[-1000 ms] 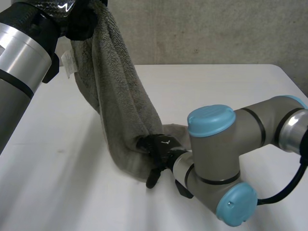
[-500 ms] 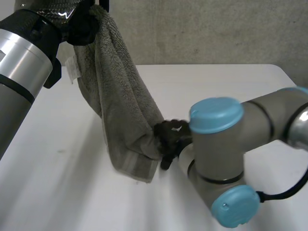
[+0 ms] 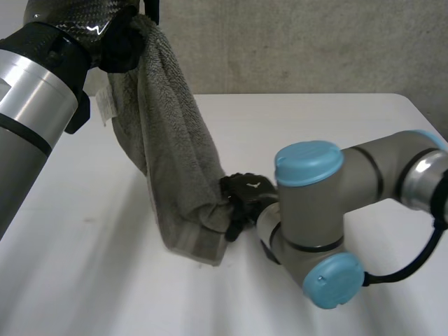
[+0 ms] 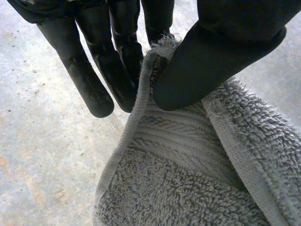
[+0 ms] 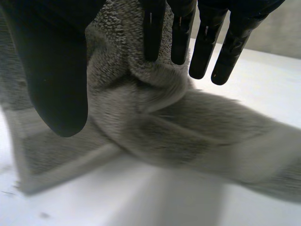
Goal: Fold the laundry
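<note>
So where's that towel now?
In the head view the grey towel hangs at the left from the left robot hand, its lower end pinched by the right robot hand over the white table.

Right robot hand (image 3: 243, 194) moved a little to the right and to the back — trailing end of towel (image 3: 168, 140) bunched up.

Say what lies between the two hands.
The grey towel hangs from the left hand down to the right hand, seen in the head view.

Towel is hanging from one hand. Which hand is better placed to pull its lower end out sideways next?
Right. The right hand pinches the grey towel near its lower end, just above the white table. The left hand holds the top edge pinched high, so it is needed there.
</note>
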Robot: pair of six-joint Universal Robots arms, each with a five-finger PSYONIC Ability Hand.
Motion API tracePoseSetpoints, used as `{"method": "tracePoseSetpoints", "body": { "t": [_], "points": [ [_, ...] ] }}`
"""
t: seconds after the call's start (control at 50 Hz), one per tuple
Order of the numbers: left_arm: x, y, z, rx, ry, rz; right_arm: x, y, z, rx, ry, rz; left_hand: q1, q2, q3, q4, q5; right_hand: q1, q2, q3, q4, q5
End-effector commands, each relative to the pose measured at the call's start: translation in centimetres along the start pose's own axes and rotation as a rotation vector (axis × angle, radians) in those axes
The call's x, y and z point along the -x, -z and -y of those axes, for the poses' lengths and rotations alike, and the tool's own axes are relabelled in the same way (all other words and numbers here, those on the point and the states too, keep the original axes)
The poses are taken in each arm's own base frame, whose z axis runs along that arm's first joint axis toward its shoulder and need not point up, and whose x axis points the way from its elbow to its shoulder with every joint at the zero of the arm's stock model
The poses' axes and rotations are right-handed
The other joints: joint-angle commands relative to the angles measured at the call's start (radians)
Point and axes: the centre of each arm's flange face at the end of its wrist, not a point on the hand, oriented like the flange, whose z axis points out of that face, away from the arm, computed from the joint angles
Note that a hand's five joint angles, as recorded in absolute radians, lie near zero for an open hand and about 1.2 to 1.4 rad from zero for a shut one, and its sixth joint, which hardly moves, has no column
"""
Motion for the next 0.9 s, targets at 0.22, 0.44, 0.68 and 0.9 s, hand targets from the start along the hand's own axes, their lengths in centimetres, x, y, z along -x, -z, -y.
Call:
{"method": "tracePoseSetpoints", "body": {
  "t": [0.22, 0.44, 0.68, 0.9],
  "points": [
    [0.3, -0.3, 0.6, -0.021, 0.005, 0.01, 3.0, -5.3, -1.9, -0.022, -0.282, 0.105, 0.215, 0.18, 0.181, 0.178, 0.189, 0.142, 0.088, 0.1, 0.108, 0.113],
    [1.3, -0.5, 0.2, -0.012, 0.047, 0.043, 1.5, -3.6, 1.1, -0.063, -0.271, 0.073, 0.215, 0.18, 0.181, 0.178, 0.189, 1.04, 0.985, 0.997, 1.005, 1.01],
    [3.0, 0.0, -2.5, 0.076, 0.034, 0.1, -8.8, 6.0, 15.8, -0.337, 0.38, -0.293, 0.215, 0.18, 0.181, 0.178, 0.189, 1.04, 0.985, 0.997, 1.005, 1.01],
    [1.6, 4.0, -6.1, 0.221, 0.052, 0.068, -9.0, 6.9, 19.5, -0.381, 0.424, -0.189, 0.215, 0.18, 0.181, 0.178, 0.189, 1.04, 0.985, 0.997, 1.005, 1.01]
  ]
}}
